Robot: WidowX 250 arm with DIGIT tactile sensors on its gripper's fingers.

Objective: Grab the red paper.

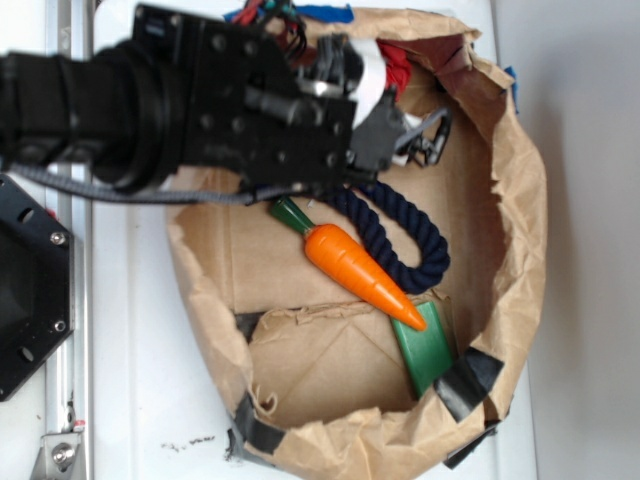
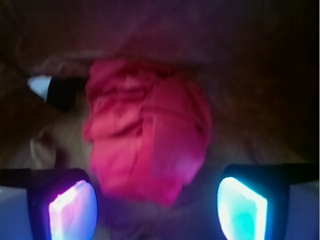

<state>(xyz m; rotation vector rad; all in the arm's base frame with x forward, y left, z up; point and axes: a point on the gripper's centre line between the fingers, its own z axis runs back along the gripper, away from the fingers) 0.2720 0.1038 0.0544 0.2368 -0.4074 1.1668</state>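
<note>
Your red paper (image 2: 147,135) sits just ahead of the gripper (image 2: 157,205), centred on the gap between the two glowing pads (image 2: 72,210). Both pads stand wide apart on either side of the wad's near end, clear of it, holding nothing. From outside, only a sliver of the red paper (image 1: 400,62) shows past the gripper (image 1: 400,130), inside the brown paper bag (image 1: 520,200). Behind and to one side of the hand lie the navy rope (image 1: 420,245), the orange carrot (image 1: 355,265) and a green block (image 1: 425,350).
</note>
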